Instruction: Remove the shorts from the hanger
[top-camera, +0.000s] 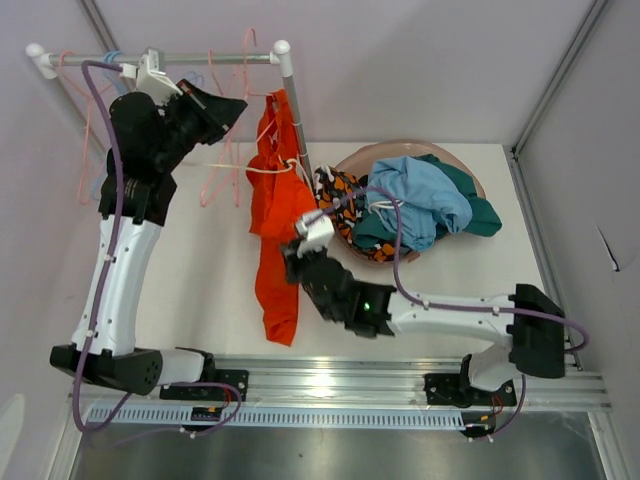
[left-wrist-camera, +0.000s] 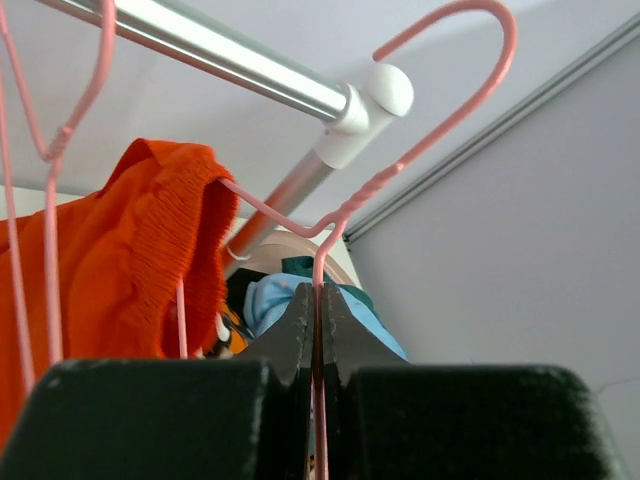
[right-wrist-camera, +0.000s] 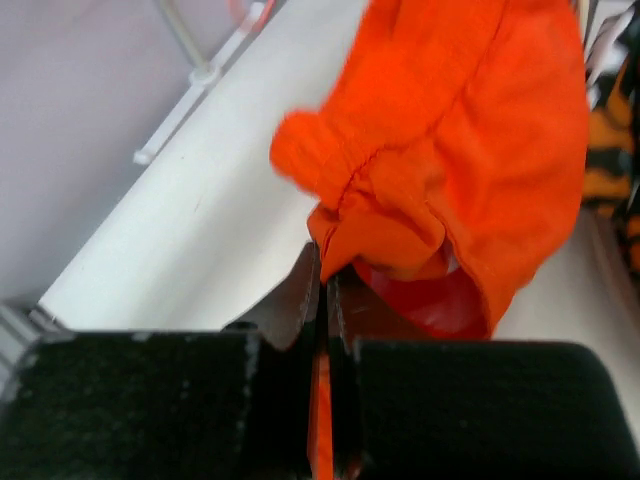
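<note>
Bright orange shorts (top-camera: 275, 215) with a white drawstring hang from a pink wire hanger (left-wrist-camera: 385, 180) beside the rack post and trail down onto the table. My left gripper (top-camera: 238, 104) is up by the rail. In the left wrist view the left gripper (left-wrist-camera: 320, 300) is shut on the hanger's wire just below its twisted neck, and the shorts' waistband (left-wrist-camera: 130, 250) drapes over the hanger arm to the left. My right gripper (top-camera: 290, 252) is at the right edge of the shorts, about halfway down. In the right wrist view it (right-wrist-camera: 322, 275) is shut on a fold of the orange fabric (right-wrist-camera: 470, 130).
A tan basket (top-camera: 400, 146) at the back right holds light blue, teal and orange-patterned shorts. The rack's rail (top-camera: 190, 58) runs along the back left with its post (top-camera: 293, 110) by the shorts. Bare pink and blue hangers (top-camera: 90, 130) hang at the rail's left end.
</note>
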